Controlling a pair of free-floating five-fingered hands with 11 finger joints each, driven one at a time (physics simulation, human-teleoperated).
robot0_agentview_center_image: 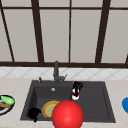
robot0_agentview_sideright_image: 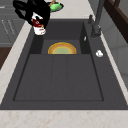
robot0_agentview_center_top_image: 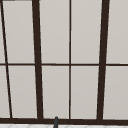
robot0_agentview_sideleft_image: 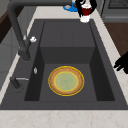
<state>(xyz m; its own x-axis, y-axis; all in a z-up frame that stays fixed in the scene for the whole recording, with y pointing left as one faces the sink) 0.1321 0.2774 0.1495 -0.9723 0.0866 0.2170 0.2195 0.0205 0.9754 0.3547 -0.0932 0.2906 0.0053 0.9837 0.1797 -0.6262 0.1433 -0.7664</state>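
Black fingers of the right hand (robot0_agentview_center_image: 77, 85) are curled round the top of a white cup (robot0_agentview_center_image: 75, 95) with a dark red band, held upright in the air above the dark sink (robot0_agentview_center_image: 105, 100). In the right side view the cup (robot0_agentview_sideright_image: 39, 27) is seen over the sink's front edge, with the hand (robot0_agentview_sideright_image: 37, 11) wrapped over it; the left side view shows it (robot0_agentview_sideleft_image: 85, 13) at the far end. The left hand (robot0_agentview_center_image: 34, 113) hangs at the sink's front left corner; its fingers are seen loosely spread in the left side view (robot0_agentview_sideleft_image: 122, 63). A yellow plate (robot0_agentview_sideleft_image: 66, 80) lies in the basin. A red ball (robot0_agentview_center_image: 67, 114) is seen in the front view, and a window (robot0_agentview_center_top_image: 70, 60) in the upper view.
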